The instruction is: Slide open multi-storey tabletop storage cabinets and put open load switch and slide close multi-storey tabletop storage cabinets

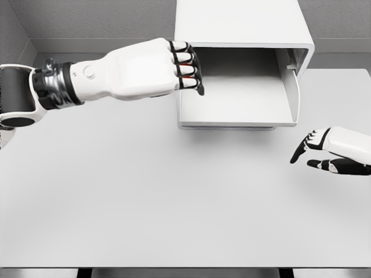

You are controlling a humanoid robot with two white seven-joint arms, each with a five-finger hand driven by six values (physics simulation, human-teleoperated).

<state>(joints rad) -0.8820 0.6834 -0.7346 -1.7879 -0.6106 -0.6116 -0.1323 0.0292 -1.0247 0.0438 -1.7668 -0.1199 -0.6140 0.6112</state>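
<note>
The white storage cabinet stands at the back of the table, its lower drawer slid out toward me. The drawer's floor is bare. My left hand reaches in from the left and hovers over the drawer's left edge. Its fingers are curled tight around a small red thing, the load switch, of which only slivers show between the fingers. Over the table to the right of the drawer, my right hand is open, with relaxed fingers and nothing in it.
The grey table stretches from the cabinet to the front edge. Grey walls close off the back and left. The drawer's right side wall stands up near the right hand.
</note>
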